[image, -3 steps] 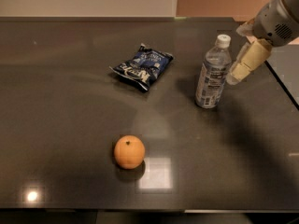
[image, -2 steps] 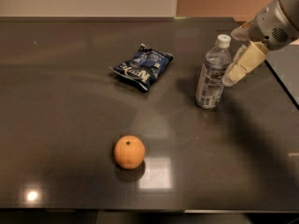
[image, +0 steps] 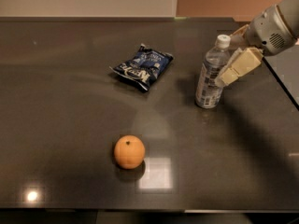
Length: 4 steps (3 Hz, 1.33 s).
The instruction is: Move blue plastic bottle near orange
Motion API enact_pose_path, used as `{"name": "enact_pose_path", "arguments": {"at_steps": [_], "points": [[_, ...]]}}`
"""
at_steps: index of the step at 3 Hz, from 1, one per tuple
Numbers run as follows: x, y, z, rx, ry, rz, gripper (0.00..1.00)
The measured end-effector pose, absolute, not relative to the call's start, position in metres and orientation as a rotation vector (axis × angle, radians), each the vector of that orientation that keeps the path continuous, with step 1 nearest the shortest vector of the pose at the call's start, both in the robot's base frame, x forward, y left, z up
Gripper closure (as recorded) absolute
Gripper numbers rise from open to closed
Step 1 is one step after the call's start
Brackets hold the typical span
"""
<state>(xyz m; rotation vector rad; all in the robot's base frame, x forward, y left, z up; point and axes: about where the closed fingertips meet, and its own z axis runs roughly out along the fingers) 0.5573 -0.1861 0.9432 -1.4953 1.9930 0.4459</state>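
blue plastic bottle (image: 211, 76): stood upright, far right. orange (image: 129, 151): near centre, well apart from it. gripper (image: 228, 59): spread wide at bottle's right side. your risk: a high, off-centre push could topple the tall bottle.

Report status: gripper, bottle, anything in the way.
Gripper open, at the blue plastic bottle, right side, no grasp yet. Bottle upright, back right; orange front centre, well apart. Snack bag left of bottle, off the direct line.

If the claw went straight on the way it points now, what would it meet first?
Most likely the bottle: the open claw sits just right of it, pointing down-left at its upper half. Depth is unclear, so the gap cannot be judged.
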Motion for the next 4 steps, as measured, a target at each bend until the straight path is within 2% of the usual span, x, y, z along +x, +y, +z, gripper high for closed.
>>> {"name": "enact_pose_path", "arguments": {"at_steps": [3, 4], "points": [[0.542, -0.170, 0.956, -1.522, 1.908, 0.544, 0.88], [0.523, -0.157, 0.969, -1.559, 1.861, 0.591, 1.00]]}}
